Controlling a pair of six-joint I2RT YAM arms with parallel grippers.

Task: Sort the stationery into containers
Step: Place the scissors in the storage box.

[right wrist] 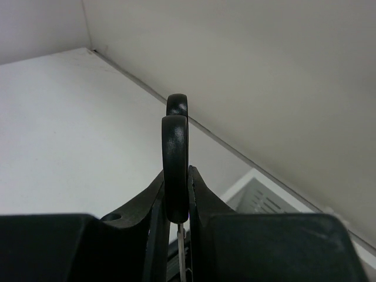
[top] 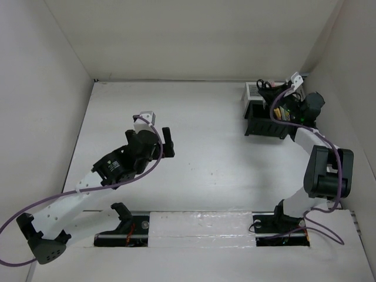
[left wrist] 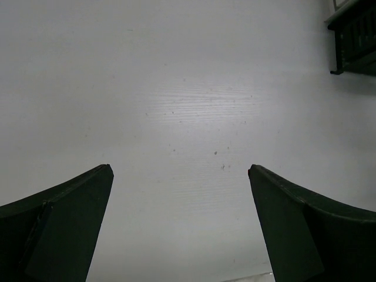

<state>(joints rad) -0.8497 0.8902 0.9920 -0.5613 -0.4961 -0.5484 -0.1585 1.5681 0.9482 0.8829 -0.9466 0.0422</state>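
My right gripper is shut on the black handle loops of the scissors, which stand upright with the thin blade pointing down between the fingers. In the top view that gripper hangs over the black mesh organiser and the joined white mesh box at the back right; the scissors' handles show just above them. Some coloured stationery stands inside the organiser. My left gripper is open over bare table, nothing between its fingers; it sits left of centre.
White walls enclose the table on the left, back and right, and the containers stand close to the back right corner. A corner of the black organiser shows at the upper right of the left wrist view. Purple cables trail along both arms.
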